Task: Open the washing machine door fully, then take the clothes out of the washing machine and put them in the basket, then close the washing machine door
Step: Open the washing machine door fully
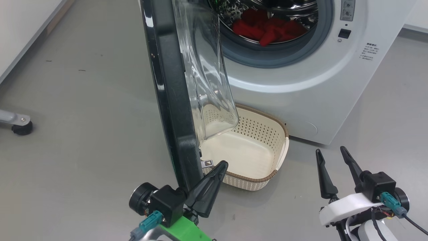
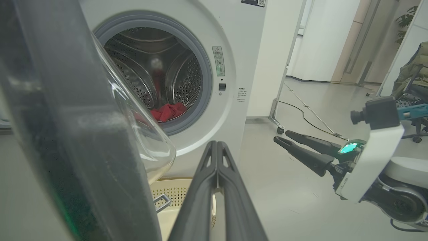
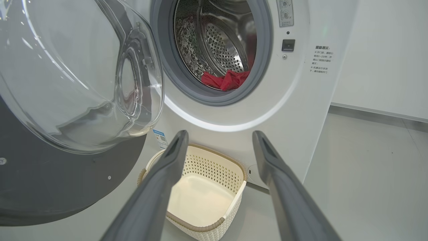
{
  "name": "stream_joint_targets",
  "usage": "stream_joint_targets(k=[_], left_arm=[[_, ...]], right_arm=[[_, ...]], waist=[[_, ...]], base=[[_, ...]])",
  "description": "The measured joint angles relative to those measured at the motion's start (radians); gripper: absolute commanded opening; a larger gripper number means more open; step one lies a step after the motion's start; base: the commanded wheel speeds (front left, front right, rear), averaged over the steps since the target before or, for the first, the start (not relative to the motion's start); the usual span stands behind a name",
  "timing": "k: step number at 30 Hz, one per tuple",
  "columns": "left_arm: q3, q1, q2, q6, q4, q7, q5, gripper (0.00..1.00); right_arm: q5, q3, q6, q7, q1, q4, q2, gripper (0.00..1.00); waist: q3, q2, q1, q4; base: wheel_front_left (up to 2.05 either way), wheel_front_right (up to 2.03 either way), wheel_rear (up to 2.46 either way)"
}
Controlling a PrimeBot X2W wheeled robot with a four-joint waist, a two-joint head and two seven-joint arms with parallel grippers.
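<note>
Far left on the floor: a black caster on a grey leg.

Left pincer low in the head view, shut tight with the two fingers pressed flat together and nothing between them. Tip just beside the door's lower inner edge, next to the small metal latch; cannot tell whether touching.

Door swung out from the washer and seen nearly edge-on, black rim toward the camera. Clear glass bowl bulging to the right, hanging over the basket's left part.

Basket on the floor under the door, just beside the washer's base, cream bottom bare.

Clothes as a red heap at the lower front of the steel drum, behind the grey gasket.

Washer white, upper right, mouth uncovered.

Right pincer lower right, fingers spread wide, gripping nothing, above the floor right of the basket and apart from it, pointing toward the washer.
</note>
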Motion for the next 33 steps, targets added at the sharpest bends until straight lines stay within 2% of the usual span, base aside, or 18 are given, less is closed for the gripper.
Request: stream_joint_targets(k=[8,33], left_arm=[[0.052,0.000,-0.001,0.031,0.064,0.005,-0.015,0.00],[0.090,-0.002,-0.012,0.066,0.163,-0.015,-0.046,0.00]], right_arm=[[-0.008,-0.009,0.009,0.000,-0.010,0.004,0.007,1.00],[-0.027,-0.051,0.026,0.000,-0.010,0.015,0.018,1.00]], waist=[[0.004,0.0000,0.0000,-0.005],[-0.003,0.0000,0.0000,0.001]], base=[[0.00,0.00,0.00],[0.00,0.00,0.00]])
